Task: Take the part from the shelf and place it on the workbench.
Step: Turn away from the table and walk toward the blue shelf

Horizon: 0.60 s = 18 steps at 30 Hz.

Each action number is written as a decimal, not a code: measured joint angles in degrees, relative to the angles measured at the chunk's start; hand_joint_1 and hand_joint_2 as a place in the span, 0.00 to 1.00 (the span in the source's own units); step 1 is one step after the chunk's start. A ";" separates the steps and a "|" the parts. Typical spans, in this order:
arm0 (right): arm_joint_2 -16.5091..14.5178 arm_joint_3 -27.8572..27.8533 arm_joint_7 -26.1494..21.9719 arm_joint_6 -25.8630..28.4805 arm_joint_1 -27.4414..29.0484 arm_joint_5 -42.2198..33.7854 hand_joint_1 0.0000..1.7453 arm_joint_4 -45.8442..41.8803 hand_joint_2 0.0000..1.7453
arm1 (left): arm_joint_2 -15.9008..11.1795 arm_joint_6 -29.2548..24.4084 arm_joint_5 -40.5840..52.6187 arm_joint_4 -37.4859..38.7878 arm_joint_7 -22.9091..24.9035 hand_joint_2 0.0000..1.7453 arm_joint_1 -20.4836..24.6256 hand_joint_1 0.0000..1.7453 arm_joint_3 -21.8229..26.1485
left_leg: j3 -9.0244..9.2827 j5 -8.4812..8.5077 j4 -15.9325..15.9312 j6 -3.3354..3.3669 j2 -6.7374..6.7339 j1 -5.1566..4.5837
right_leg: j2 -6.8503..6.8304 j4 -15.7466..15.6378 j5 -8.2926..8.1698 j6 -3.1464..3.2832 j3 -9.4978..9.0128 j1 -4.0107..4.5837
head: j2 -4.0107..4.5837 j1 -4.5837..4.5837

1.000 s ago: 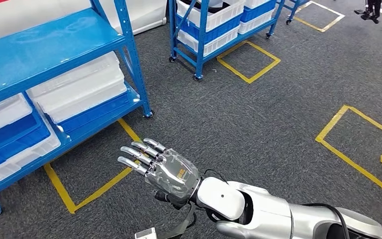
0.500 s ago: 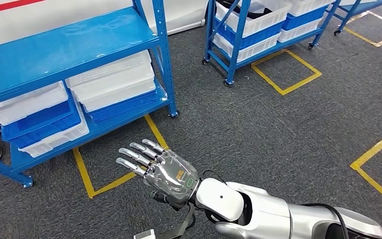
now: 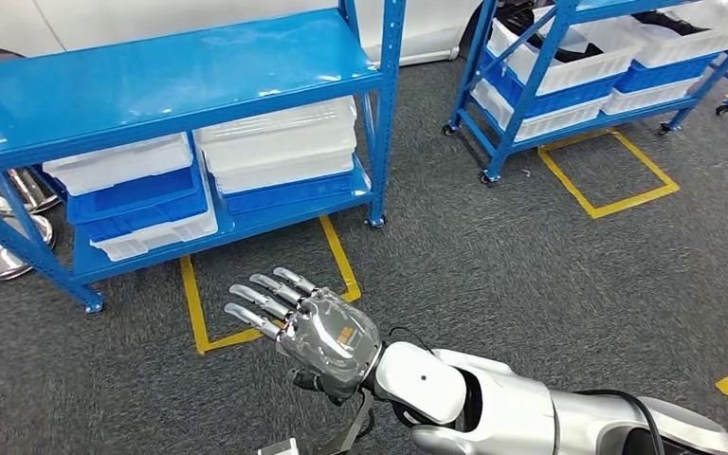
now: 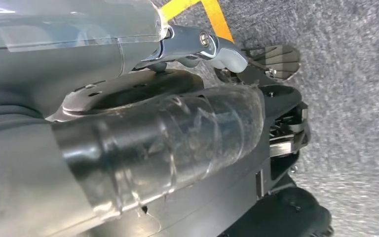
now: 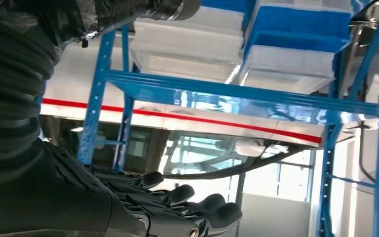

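Note:
A blue shelf (image 3: 180,71) stands ahead of me, its top board bare. On its lower board sit stacked white and blue bins (image 3: 280,142); I cannot see into them, so no part is visible. My right hand (image 3: 308,327) reaches forward over the grey carpet in front of the shelf, fingers stretched out and apart, holding nothing. The right wrist view looks past the dark fingers (image 5: 177,202) at the shelf's frame (image 5: 227,91) and the bins (image 5: 187,39). My left hand (image 4: 143,133) hangs close above the floor, and how its fingers lie is unclear.
A second blue shelf (image 3: 578,57) with white and blue bins stands at the back right on wheels. Yellow tape squares (image 3: 336,251) mark the carpet below both shelves. A round metal stand base (image 3: 0,251) sits left of the near shelf.
The whole picture has slid to the right as the camera turned left, so the near shelf now lies more centred. My right hand keeps the same outstretched pose.

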<state>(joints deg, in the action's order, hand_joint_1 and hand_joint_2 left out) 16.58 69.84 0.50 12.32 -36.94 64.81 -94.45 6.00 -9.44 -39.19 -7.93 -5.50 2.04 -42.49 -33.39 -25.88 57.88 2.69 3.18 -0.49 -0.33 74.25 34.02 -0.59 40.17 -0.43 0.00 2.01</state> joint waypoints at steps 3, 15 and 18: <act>0.09 -0.01 0.00 -0.01 0.02 -0.04 0.00 0.03 0.00 | 0.19 0.02 0.05 -0.07 -0.05 0.00 0.02 0.00 0.00 | 0.96 -0.90 0.33 -0.19 1.69 -0.03 | 1.40 -9.97 -7.05 1.04 -3.16 0.27 | 0.00 0.01; 0.19 -0.45 -0.55 0.17 0.48 -1.10 0.00 0.71 0.00 | -0.10 -0.02 0.11 -0.11 -0.39 0.00 0.30 0.00 0.00 | -7.56 -5.98 15.37 -3.62 -2.00 -0.03 | -0.11 -16.49 -6.55 2.85 -8.51 -0.34 | 0.00 -0.06; 0.16 -0.54 0.08 -0.42 0.69 -1.67 0.00 0.92 0.00 | -0.30 -0.02 0.11 -0.11 -0.22 0.00 0.13 0.00 0.00 | -3.52 0.44 5.37 -4.04 -2.52 0.40 | -0.33 -15.97 -5.32 2.20 -9.53 -0.46 | 0.00 -0.10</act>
<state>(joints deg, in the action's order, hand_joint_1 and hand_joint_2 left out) 16.74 69.31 0.58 11.89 -36.25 63.13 -93.53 5.70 -9.45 -39.08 -8.04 -5.72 2.17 -42.49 -36.92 -25.44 63.25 -1.35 0.66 -0.09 -0.65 58.28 28.71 1.61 30.64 -0.88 0.00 1.90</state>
